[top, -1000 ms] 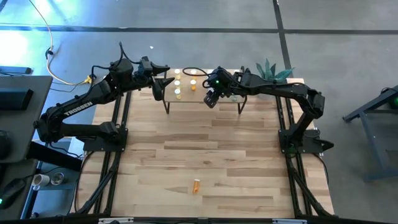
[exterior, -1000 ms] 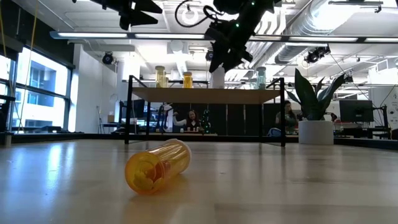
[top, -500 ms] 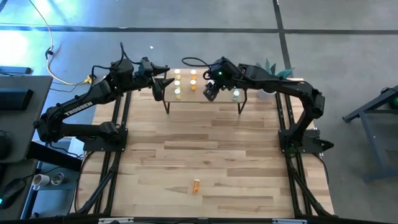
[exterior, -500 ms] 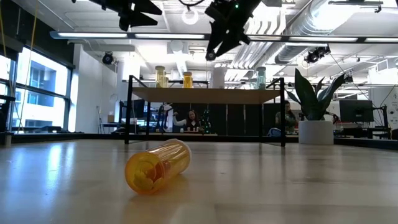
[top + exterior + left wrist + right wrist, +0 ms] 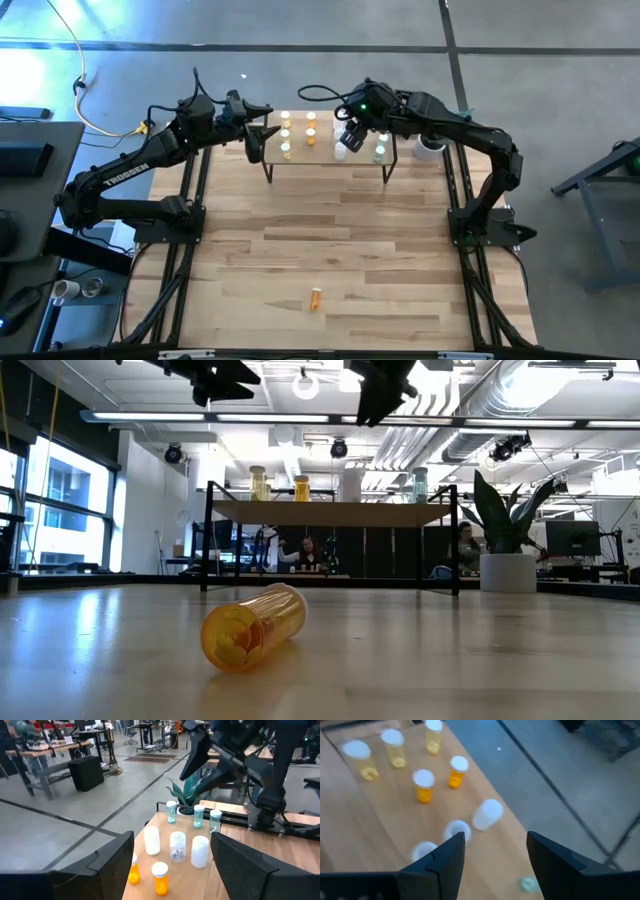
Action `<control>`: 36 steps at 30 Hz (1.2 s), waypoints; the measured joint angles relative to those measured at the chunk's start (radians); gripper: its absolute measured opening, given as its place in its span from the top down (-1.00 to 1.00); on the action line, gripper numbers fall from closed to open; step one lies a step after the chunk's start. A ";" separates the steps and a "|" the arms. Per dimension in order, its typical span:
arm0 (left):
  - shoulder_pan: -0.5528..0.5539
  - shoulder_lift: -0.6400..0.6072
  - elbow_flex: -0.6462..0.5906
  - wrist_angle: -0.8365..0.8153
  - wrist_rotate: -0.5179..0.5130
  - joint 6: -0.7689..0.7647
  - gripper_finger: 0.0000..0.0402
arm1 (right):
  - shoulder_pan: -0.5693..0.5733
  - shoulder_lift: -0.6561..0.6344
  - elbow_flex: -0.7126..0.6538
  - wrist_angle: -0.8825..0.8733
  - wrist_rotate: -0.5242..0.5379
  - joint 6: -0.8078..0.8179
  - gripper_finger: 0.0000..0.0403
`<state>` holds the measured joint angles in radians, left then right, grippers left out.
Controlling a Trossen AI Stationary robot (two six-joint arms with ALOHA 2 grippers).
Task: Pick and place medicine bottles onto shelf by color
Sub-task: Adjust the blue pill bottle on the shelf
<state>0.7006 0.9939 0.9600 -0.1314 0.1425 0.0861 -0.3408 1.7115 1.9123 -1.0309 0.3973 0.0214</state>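
The shelf [image 5: 330, 152] stands at the table's far middle on thin black legs. Yellow bottles [image 5: 394, 745], orange bottles [image 5: 424, 785], white bottles [image 5: 487, 814] and clear greenish bottles [image 5: 198, 816] stand upright on it in groups. One orange bottle [image 5: 316, 298] with a white cap lies on its side on the table near the front edge [image 5: 252, 625]. My left gripper [image 5: 262, 135] hangs open and empty in the air at the shelf's left end. My right gripper [image 5: 350, 135] is open and empty, high above the shelf's white bottles [image 5: 385, 385].
A potted plant [image 5: 440, 115] in a white pot stands at the table's far right corner, beside the shelf. Wide bare tabletop [image 5: 330, 240] lies between the shelf and the lying bottle. People sit at desks in the room behind [image 5: 305, 550].
My right gripper has risen from just above the shelf's white bottles and gone a little toward the table's far right. It stays open. My left gripper and the bottles have kept still.
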 joint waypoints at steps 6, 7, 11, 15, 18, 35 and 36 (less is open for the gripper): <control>0.000 0.000 0.000 0.000 -0.020 0.010 -0.27 | -0.007 -0.009 0.024 -0.107 0.106 -0.049 -0.01; 0.000 0.000 0.000 0.001 -0.027 0.019 -0.27 | -0.014 -0.014 0.024 -0.127 0.112 -0.048 -0.01; 0.000 0.000 0.000 0.001 -0.083 0.046 -0.27 | -0.060 -0.043 0.019 -0.211 0.118 -0.049 -0.01; 0.000 0.000 0.000 0.001 -0.140 0.049 -0.27 | -0.135 -0.101 -0.036 -0.227 0.096 -0.069 -0.01; 0.000 0.000 0.000 0.002 -0.167 0.049 -0.27 | -0.201 -0.165 -0.132 -0.186 0.035 -0.106 -0.01; 0.000 0.000 0.000 0.010 -0.251 0.046 -0.27 | -0.548 -0.417 -0.579 0.176 -0.697 -0.401 -0.01; 0.000 0.000 0.000 0.010 -0.262 0.045 -0.27 | -0.558 -0.415 -0.592 0.182 -0.730 -0.418 -0.01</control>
<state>0.7007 0.9943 0.9600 -0.1215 -0.1200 0.1314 -0.8984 1.2961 1.3206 -0.8490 -0.3324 -0.3964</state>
